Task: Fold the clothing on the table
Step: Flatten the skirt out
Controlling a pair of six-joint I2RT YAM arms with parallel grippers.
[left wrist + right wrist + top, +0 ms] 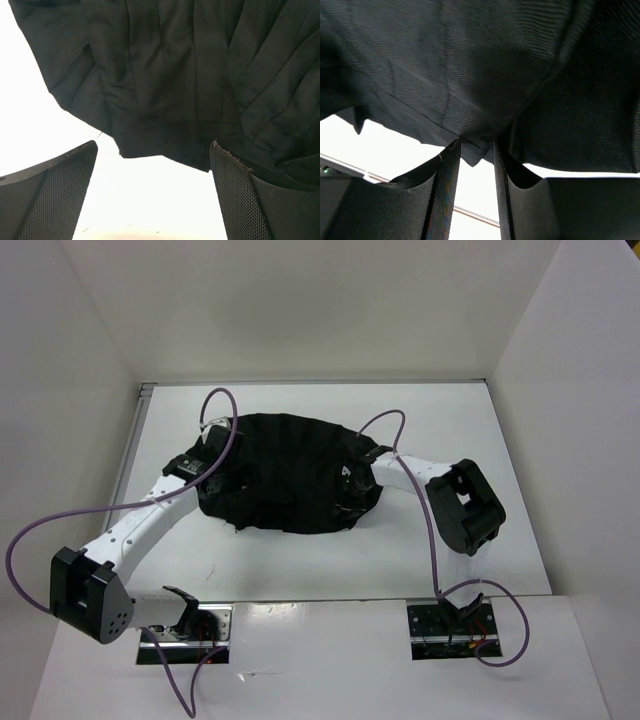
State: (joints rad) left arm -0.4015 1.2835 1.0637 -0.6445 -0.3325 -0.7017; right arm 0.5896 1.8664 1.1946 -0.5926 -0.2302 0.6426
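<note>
In the middle of the table (300,570), a bit toward the far side, the clothing (285,475) sits as one rumpled black oval with pleats running every which way. Honestly, I can't see a clean fold line anywhere from the top view, so I'd call this early days: no tidy fold done yet, and pretty much the whole job left.

Left gripper (152,195) is at the skirt's left edge with its jaws spread wide. The hem lies just ahead of them but well below the fingertips, and nothing's grabbed.

Right gripper (474,185) is at the right edge, jaws narrow with a slim gap, and a corner of fabric dips in right at the fingertips. Can't tell whether it's actually pinched or just draped there.

My guess is both sides need a firm hold on an edge before any fold-over can happen.
</note>
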